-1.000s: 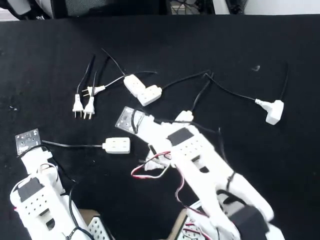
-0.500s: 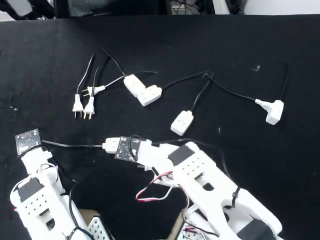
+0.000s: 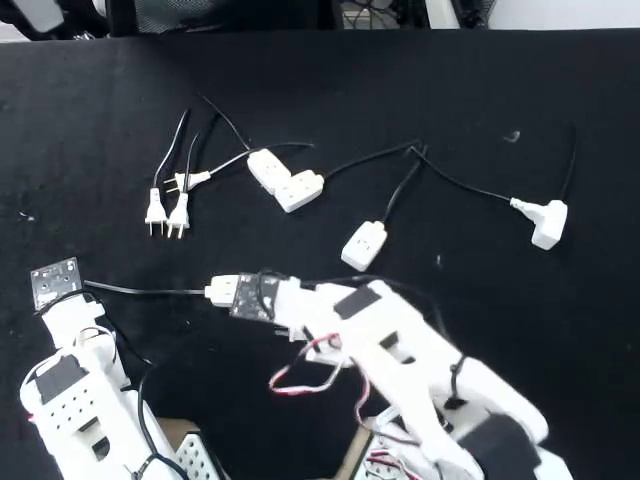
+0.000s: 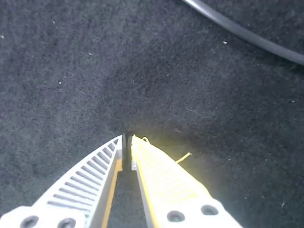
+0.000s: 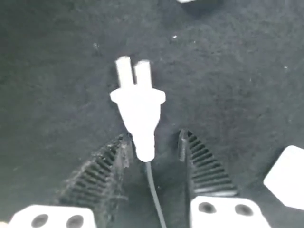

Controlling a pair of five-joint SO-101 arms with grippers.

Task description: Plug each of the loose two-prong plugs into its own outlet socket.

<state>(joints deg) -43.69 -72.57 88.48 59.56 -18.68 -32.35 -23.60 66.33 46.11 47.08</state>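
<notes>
Straddling a white plug (image 5: 139,107), the right pincer (image 5: 153,137) gapes without gripping; the left pincer (image 4: 126,140) sits closed, empty, at the worktop's (image 3: 500,90) nine o'clock.

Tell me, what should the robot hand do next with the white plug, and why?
Probably close the right gripper on the white plug: its open fingers sit on either side of the plug's back end, and nothing is gripped yet.

Right hand (image 3: 250,297) moved toward the near edge — to plug.
</notes>
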